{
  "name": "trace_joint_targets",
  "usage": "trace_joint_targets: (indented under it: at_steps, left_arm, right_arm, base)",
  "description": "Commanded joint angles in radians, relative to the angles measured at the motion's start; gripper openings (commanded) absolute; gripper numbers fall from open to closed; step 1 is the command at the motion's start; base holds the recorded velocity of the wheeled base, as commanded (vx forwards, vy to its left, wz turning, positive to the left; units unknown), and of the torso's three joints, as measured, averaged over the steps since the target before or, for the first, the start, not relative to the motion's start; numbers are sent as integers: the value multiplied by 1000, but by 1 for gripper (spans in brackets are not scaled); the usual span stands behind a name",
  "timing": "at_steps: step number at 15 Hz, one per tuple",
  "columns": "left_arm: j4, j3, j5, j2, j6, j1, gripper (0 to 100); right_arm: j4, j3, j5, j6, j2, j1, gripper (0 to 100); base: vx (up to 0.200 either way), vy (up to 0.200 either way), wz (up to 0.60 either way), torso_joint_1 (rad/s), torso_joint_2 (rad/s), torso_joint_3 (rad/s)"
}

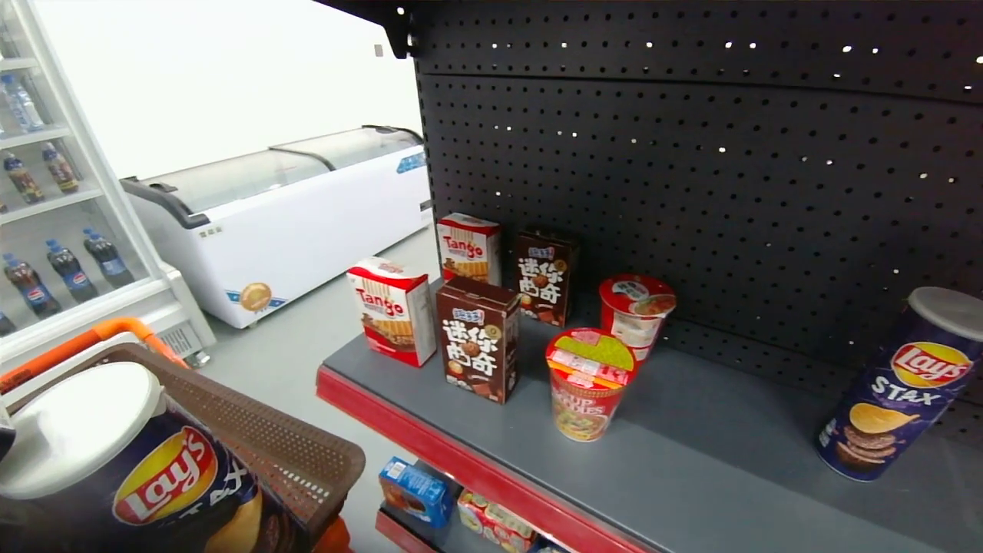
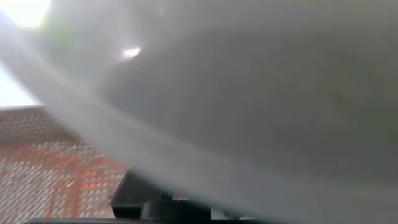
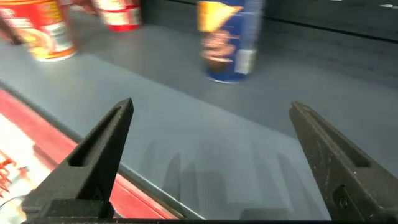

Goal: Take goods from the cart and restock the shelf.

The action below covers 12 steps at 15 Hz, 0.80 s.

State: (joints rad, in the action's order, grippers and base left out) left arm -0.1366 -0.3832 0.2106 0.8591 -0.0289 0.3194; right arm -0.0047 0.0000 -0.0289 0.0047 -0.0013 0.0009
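A dark blue chips can [image 1: 115, 461] with a white lid is held by my left gripper in front of the brown cart basket [image 1: 292, 453] at the lower left, very close to the head camera. In the left wrist view its pale lid [image 2: 249, 93] sits right against the lens, with basket mesh [image 2: 50, 168] beside it. A second chips can [image 1: 898, 384] stands upright at the right of the grey shelf board [image 1: 691, 461]. My right gripper [image 3: 217, 124] is open above the shelf's front part, with that can [image 3: 227, 40] farther back and nothing between its fingers.
On the shelf's left half stand two wafer boxes [image 1: 392, 311], two brown biscuit boxes [image 1: 476, 338] and two noodle cups [image 1: 587, 384]. The shelf has a red front edge [image 1: 430, 445] and a black pegboard back [image 1: 691, 192]. A chest freezer [image 1: 292, 215] stands to the left.
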Motion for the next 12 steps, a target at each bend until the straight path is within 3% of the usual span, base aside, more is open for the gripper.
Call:
trace_joint_targets:
  at_steps: [1, 12]
  left_arm:
    - [0, 4, 0, 3, 0, 1, 0]
    - [-1, 18, 1, 1, 0, 1, 0]
  right_arm:
    - [0, 0, 0, 0, 1, 1, 100]
    - [0, 0, 0, 0, 1, 1, 100]
  base:
    - [0, 0, -600, 2, -2, 2]
    - [0, 0, -600, 5, 1, 2]
